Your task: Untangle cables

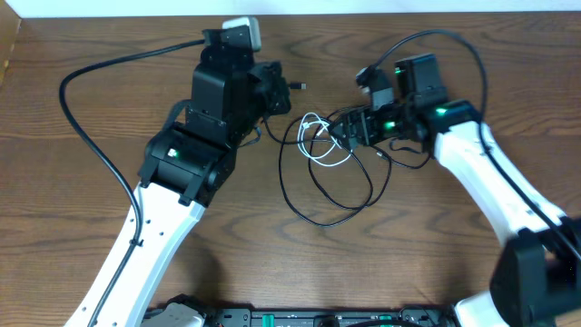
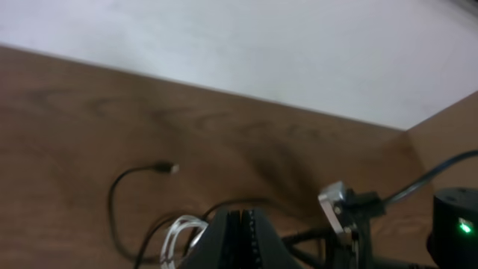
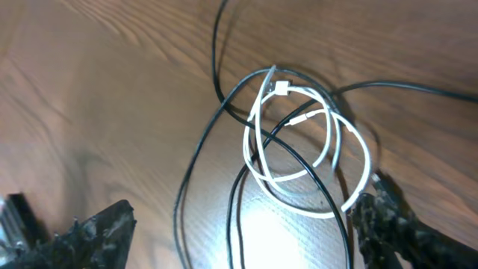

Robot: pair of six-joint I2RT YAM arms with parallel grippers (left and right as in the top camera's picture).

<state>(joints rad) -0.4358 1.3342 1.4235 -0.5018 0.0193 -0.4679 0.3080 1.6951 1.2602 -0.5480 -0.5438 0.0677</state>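
The white cable lies in a small coil at mid-table, threaded through the larger loops of the black cable. One black plug lies just right of my left gripper. That gripper's fingers are pressed together with nothing visible between them; the white coil and the plug lie to their right. My right gripper is at the coil's right edge. Its fingers are wide apart, straddling black strands, with the white cable touching the right finger.
The wooden table meets a pale wall at the back. A thick black arm wire loops over the table at the left, another arcs above the right arm. The right arm's wrist shows close in the left wrist view.
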